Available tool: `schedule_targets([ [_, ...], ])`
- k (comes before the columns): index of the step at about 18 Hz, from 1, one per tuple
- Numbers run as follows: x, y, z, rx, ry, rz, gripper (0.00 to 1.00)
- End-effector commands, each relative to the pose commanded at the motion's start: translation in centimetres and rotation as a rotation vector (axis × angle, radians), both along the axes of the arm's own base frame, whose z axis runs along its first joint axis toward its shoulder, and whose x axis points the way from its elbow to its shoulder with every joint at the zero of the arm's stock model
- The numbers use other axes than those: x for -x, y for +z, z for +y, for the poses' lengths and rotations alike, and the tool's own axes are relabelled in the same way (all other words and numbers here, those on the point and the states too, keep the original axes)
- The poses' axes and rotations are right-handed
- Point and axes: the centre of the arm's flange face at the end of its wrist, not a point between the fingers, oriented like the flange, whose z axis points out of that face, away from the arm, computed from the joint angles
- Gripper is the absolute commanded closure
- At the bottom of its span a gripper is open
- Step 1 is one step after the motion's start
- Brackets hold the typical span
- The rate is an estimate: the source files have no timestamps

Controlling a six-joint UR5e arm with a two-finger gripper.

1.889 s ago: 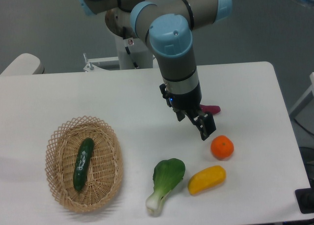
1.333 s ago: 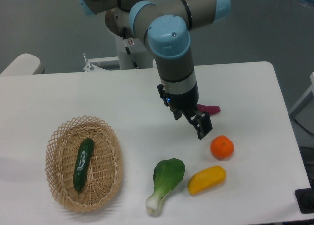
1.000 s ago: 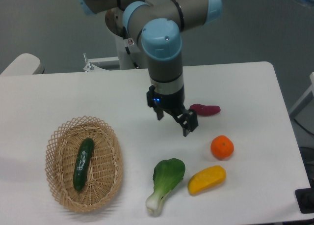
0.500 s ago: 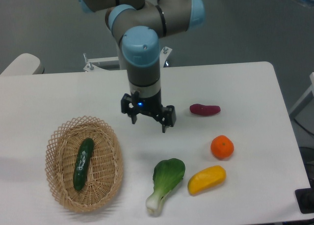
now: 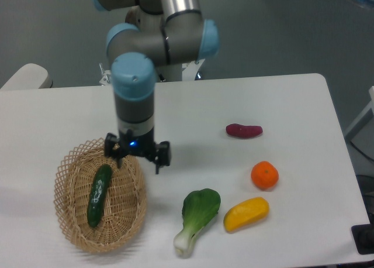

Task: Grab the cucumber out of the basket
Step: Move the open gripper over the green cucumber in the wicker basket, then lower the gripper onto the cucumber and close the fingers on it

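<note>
The slim dark green cucumber (image 5: 99,195) lies lengthwise in the oval tan wicker basket (image 5: 131,212) at the front left of the table. My gripper (image 5: 138,161) hangs open above the basket's upper right rim, its two fingers spread wide. One finger is over the basket near the cucumber's top end, the other over the table just right of the rim. It holds nothing.
A bok choy (image 5: 197,216) lies right of the basket. A yellow vegetable (image 5: 246,214), an orange (image 5: 264,175) and a purple sweet potato (image 5: 244,130) lie further right. The white table (image 5: 292,104) ends at the right near the orange.
My gripper has swept left across the table, from beside the orange and sweet potato to above the basket's right rim, and it has turned about its axis. It stays open. The objects have not moved.
</note>
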Motion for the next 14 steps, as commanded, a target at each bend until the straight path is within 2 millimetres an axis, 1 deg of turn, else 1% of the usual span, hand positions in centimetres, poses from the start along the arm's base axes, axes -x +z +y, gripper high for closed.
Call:
schedule_targets([
  [4,-3.1,-2.8,1.6,0.047,-0.019,-0.005,0.00],
  [6,-3.8,-4.5,2.0,0.069,-0.033,-0.010,0.00],
  [7,-4.4,-5.0,2.3,0.080,-0.046,-0.006,0.00],
  [9,-5.5,-5.3,2.6,0.085,-0.068,-0.002,0.00],
  [11,-5.9,-6.4,2.6,0.107,-0.078,-0.001,0.00],
  [13,-7.2,-7.0,3.1,0.121,-0.100,0.011,0.00],
  [14,-7.5,-7.9,3.1,0.140,-0.106,0.017,0.00],
])
